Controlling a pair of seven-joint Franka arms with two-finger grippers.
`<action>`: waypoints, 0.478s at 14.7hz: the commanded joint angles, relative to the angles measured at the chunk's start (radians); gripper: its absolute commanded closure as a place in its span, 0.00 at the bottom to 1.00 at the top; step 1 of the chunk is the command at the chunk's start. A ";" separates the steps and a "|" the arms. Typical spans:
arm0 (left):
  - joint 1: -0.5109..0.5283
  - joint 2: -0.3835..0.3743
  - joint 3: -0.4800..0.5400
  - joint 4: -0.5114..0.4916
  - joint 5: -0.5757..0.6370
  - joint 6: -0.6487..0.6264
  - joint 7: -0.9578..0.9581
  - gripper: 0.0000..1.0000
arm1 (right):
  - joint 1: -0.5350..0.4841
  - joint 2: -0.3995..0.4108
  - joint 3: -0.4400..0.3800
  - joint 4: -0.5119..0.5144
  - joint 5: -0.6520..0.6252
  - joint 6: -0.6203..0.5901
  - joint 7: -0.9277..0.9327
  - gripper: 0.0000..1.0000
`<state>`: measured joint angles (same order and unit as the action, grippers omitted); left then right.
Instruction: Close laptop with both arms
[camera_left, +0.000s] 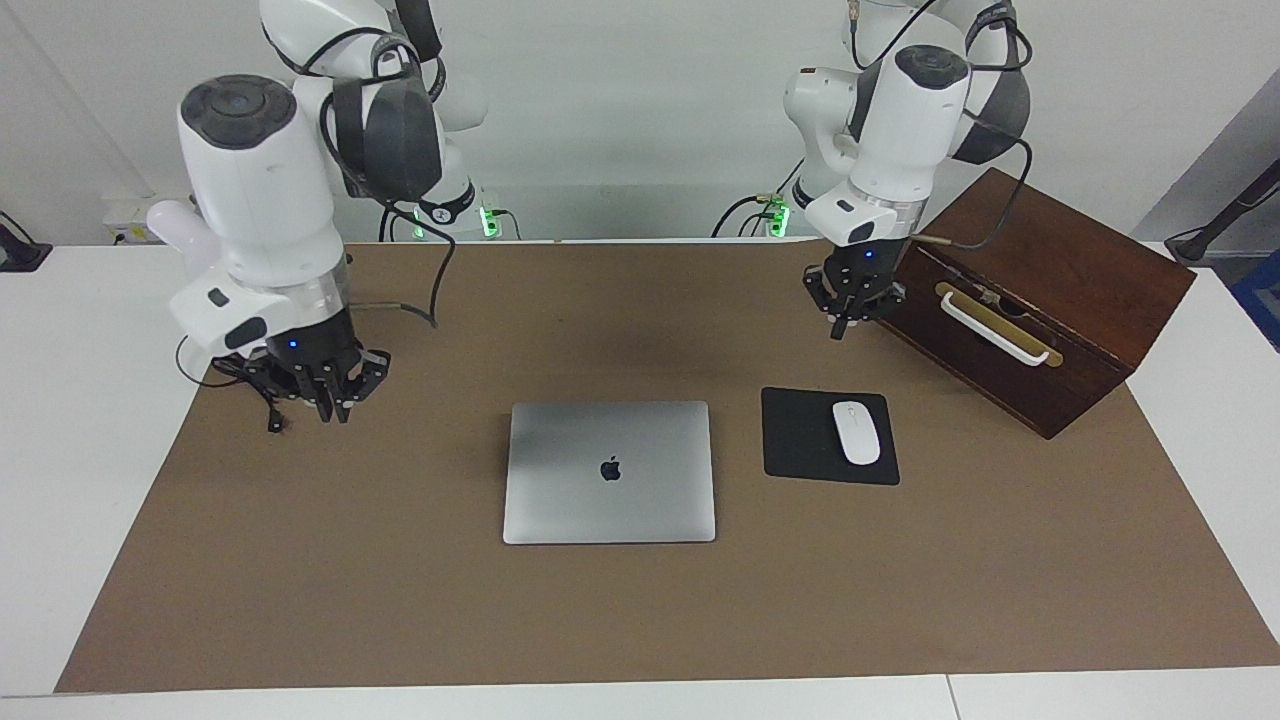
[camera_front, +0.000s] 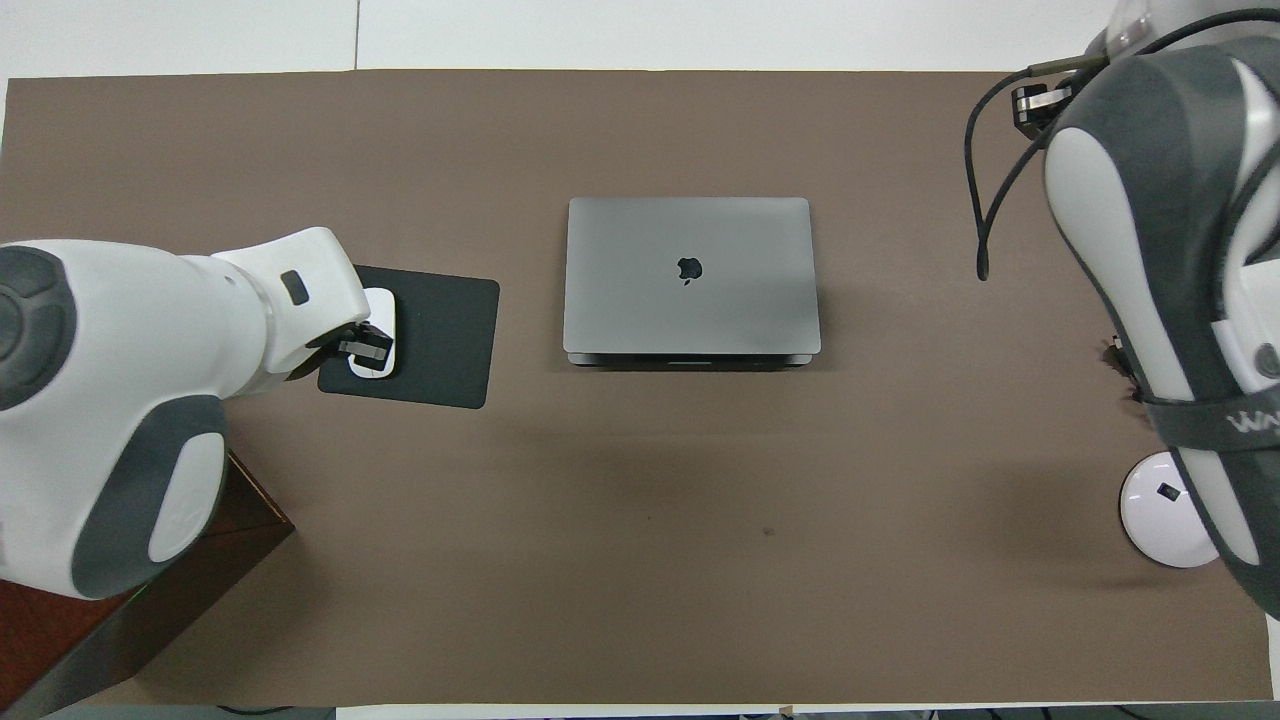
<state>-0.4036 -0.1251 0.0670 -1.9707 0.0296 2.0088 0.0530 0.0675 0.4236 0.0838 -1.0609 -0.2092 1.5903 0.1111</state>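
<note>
The silver-grey laptop (camera_left: 580, 490) lies in the middle of the brown mat with its lid down flat and the apple logo facing up; it also shows in the overhead view (camera_front: 640, 300). My left gripper (camera_left: 850, 310) hangs in the air over the mat, between the wooden box and the mouse pad, apart from the laptop; in the overhead view it (camera_front: 365, 345) covers part of the mouse. My right gripper (camera_left: 325, 395) hangs over the mat's edge toward the right arm's end, also apart from the laptop. In the overhead view the right arm partly hides it.
A black mouse pad (camera_left: 800, 440) (camera_front: 445, 340) with a white mouse (camera_left: 856, 432) (camera_front: 383, 305) lies beside the laptop toward the left arm's end. A dark wooden box (camera_left: 1060, 260) (camera_front: 60, 620) with a white handle stands there too. A white round object (camera_front: 1160, 510) sits at the right arm's end.
</note>
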 joint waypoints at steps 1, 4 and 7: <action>0.067 -0.005 -0.004 0.088 -0.017 -0.157 -0.004 1.00 | -0.021 -0.077 0.013 -0.002 0.053 -0.045 -0.027 0.00; 0.152 -0.016 0.000 0.145 -0.017 -0.252 -0.005 0.98 | -0.031 -0.137 0.010 -0.025 0.068 -0.110 -0.016 0.00; 0.222 -0.011 -0.004 0.208 -0.016 -0.327 -0.007 0.57 | -0.031 -0.172 0.011 -0.037 0.071 -0.136 -0.014 0.00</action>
<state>-0.2267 -0.1402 0.0772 -1.8143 0.0282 1.7477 0.0530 0.0572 0.2880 0.0837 -1.0566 -0.1639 1.4596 0.1104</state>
